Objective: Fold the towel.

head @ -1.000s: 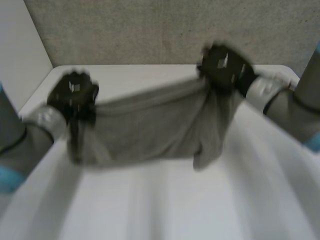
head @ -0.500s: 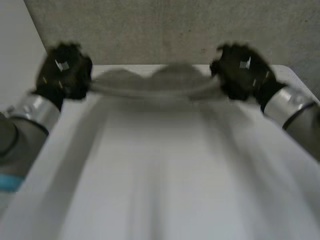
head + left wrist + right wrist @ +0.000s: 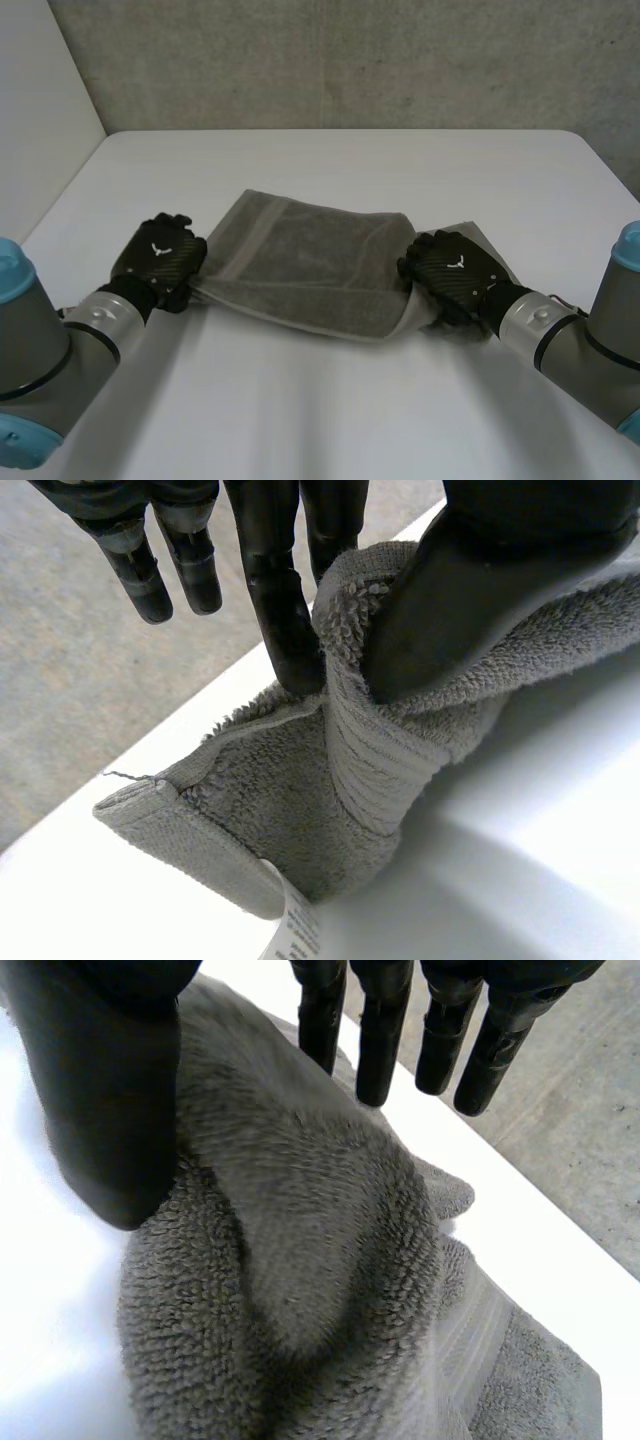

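Towel [image 3: 300, 265] lies flat on desk [image 3: 330, 160], middle, between both arms. It looks doubled over once; right end is bunched.

Left robot hand [image 3: 160, 262] at left end, thumb and finger pinching corner. Right robot hand [image 3: 450, 275] at right end, thumb and straight fingers spread open over bunched cloth.

Judgement: first fold down, about halfway. Left to do: release, tidy right end, probably second fold.

Head view down from behind; both wrist views close on towel [image 3: 300, 265]

Lowered the towel [image 3: 300, 260] from mid-air onto the table [image 3: 330, 160], now doubled over. Pulled left hand [image 3: 158, 262] and right hand [image 3: 450, 275] back from the far edge.
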Motion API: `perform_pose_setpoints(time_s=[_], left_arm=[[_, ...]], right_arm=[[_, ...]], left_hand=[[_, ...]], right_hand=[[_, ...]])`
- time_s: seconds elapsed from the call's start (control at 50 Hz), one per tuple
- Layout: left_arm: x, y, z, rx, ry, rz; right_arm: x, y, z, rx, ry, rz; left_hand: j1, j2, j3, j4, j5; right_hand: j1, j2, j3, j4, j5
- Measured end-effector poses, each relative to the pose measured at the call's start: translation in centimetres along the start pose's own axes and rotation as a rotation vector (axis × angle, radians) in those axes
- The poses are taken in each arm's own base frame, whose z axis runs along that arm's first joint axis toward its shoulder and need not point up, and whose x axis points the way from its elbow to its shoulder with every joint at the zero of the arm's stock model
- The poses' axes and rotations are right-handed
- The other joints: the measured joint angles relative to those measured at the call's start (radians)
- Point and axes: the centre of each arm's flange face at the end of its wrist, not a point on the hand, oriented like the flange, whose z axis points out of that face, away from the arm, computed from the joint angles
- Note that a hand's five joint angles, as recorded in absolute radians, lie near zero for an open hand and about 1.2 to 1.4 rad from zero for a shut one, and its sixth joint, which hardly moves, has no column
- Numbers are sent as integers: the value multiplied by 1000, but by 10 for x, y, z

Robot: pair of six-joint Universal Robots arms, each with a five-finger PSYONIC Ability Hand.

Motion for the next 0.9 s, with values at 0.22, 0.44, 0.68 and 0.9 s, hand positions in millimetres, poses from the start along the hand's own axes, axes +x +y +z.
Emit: perform_pose_setpoints(time_s=[0.22, 0.44, 0.68, 0.9], left_arm=[[-19, -6, -6, 9, -56, -6], [-22, 4, -7, -28, -60, -21], [-13, 6, -13, -51, -30, -28], [-4, 6, -22, -78, 3, -36]], right_arm=[[-4, 5, -15, -103, -92, -142], [18, 1, -32, -160, -89, -244], [33, -8, -31, -134, -29, -147], [36, -35, 2, -43, -33, 34]], left_hand=[[0, 0, 0, 0, 0], [0, 0, 0, 0, 0], [0, 0, 0, 0, 0], [0, 0, 0, 0, 0]], right_hand=[[-42, -51, 0, 0, -55], [116, 102, 0, 0, 143], [-92, -89, 0, 0, -119], [-103, -89, 0, 0, -132]])
